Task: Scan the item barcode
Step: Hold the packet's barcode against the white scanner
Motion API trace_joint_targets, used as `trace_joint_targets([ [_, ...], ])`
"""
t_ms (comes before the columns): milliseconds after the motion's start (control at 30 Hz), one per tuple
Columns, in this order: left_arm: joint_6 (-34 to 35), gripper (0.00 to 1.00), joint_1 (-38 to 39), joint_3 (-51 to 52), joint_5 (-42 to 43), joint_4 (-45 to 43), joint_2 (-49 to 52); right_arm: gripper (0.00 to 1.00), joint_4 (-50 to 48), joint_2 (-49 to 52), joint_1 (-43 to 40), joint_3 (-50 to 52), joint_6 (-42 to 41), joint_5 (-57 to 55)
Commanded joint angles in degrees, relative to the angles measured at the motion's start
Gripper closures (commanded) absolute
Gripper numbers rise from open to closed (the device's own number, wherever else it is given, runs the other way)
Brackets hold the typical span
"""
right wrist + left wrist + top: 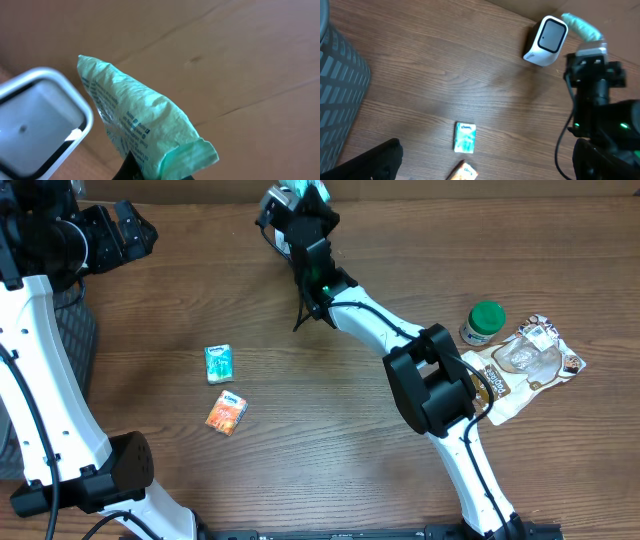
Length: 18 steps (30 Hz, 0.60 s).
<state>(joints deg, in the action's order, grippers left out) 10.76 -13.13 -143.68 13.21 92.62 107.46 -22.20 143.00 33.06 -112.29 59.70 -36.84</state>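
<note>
Nearest the lens, low in the left wrist view, sit the dark fingers (pixel 374 161) of our left gripper (pixel 128 232), jaws spread wide and empty. Moving right across the surface (pixel 330 440) we pass a teal packet (pixel 218 363) and an orange packet (pixel 227 412), then the white scanner (pixel 546 40). Just beside it our right gripper (pixel 592 50) has its jaws clamped on one end of the mint-green packet (pixel 145 127). We judge the scan may fail: the film is crumpled, and it seems beside the window, not before it. Only the right wrist view shows the print; only overhead shows the green-capped bottle (pixel 484 321) and clear pouch (pixel 530 360).
</note>
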Motion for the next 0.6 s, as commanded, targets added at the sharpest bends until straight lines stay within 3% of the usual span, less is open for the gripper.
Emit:
trace_joint_targets([
  [0,0.6,0.0,0.0,-0.4,-0.1,0.0,-0.7,0.96,-1.2,0.8,-0.7,-0.9,0.9,-0.4],
  [367,0.6,0.01,0.0,-0.4,-0.1,-0.1,-0.7,0.96,0.1,1.8,-1.4,-0.9,1.6,-0.1],
  [567,0.6,0.0,0.0,-0.4,-0.1,-0.1,-0.7,0.96,0.9,1.8,-1.4,-0.9,17.8,-0.1],
])
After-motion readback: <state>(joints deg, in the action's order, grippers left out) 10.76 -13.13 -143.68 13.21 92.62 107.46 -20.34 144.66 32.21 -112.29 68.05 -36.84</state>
